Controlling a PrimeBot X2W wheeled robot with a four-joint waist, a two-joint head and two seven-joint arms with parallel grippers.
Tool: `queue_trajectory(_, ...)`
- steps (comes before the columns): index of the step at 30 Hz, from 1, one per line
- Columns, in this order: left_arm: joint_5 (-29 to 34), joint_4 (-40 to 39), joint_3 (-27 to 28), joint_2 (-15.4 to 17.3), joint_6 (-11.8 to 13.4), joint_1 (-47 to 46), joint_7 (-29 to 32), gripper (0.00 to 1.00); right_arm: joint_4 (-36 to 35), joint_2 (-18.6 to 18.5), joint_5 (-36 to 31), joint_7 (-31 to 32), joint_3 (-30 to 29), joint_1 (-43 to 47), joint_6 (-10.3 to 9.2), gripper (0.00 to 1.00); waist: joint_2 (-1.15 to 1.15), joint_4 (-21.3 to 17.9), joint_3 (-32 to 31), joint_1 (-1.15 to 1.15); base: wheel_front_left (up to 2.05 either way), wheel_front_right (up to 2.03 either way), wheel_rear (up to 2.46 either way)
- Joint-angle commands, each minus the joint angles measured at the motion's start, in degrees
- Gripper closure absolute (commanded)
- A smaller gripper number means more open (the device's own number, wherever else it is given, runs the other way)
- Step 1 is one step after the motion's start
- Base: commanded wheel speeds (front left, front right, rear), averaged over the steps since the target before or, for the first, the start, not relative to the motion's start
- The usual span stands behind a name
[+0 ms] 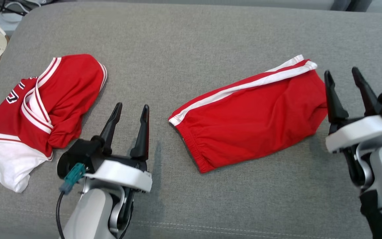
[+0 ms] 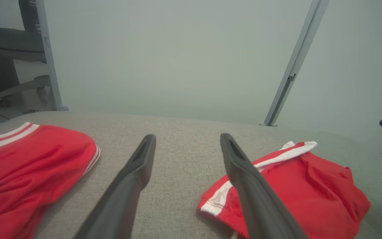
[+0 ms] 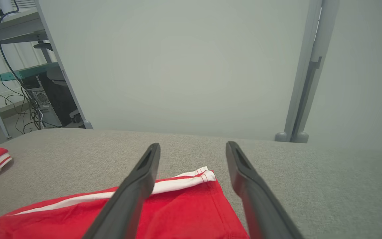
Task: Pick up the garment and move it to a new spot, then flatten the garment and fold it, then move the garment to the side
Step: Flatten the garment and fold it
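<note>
— Left gripper (image 1: 132, 106) is nearest to us, at the bottom, over the grey cushion (image 1: 191, 39). Its two fingers stand wide apart and nothing is between them. Do you agree?

— Yes. The right gripper (image 1: 341, 71) is the same: jaws fully spread, holding nothing, just beside the right end of the red shorts (image 1: 250, 113).

— So the shorts lie on the cushion between the two grippers, and neither one holds them?

— Correct. The left gripper is clearly apart from them. At the right one, no finger touches the cloth. I judge that the shorts are already folded, with the white stripe along the far edge, so moving them to the side is what remains.

— What can go wrong from here?

— If a gripper pinches only the top layer, the fold may open when the cloth is lifted. Thin fabric can also slip from such long fingers, or drag on the rough cushion and wrinkle.

— And the red jersey (image 1: 45, 109) on the left?

— It lies crumpled, near the left gripper. If the shorts go to that side, they may land on it, or the left arm may catch it on the way.
</note>
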Motion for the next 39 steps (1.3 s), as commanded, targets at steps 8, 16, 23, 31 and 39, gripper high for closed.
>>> queue_trajectory(8,4.80,-5.10,4.64,-0.69,-1.66,6.43,-0.31,0.00,-4.63,2.25,-0.10,-0.66,-2.14,9.37,0.00,0.00,0.00,-1.80,-3.39,0.00,0.00,0.00,0.00)
queue_trajectory(16,5.06,-6.58,2.16,-0.99,-2.41,8.42,-0.31,0.00,2.53,2.47,14.91,-0.59,-2.74,8.17,0.00,0.00,0.00,-0.48,-3.59,0.00,0.00,0.00,0.00)
queue_trajectory(23,4.21,-9.32,-1.32,-1.01,-1.38,6.49,-0.31,0.00,17.23,-1.19,24.90,5.89,-3.55,-1.60,0.00,0.00,0.00,3.55,-0.78,0.00,0.00,0.00,0.00)
queue_trajectory(31,3.99,-8.10,-3.43,-1.01,-1.33,5.66,-0.31,0.00,26.66,-2.61,30.60,12.18,-4.02,-7.90,0.00,0.00,0.00,6.66,0.66,0.00,0.00,0.00,0.00)
queue_trajectory(39,3.59,-8.03,-3.89,-1.01,-1.06,5.25,-0.31,0.00,34.71,-2.01,33.49,16.46,-4.23,-10.76,0.00,0.08,0.00,8.68,0.90,0.00,0.00,0.00,0.00)
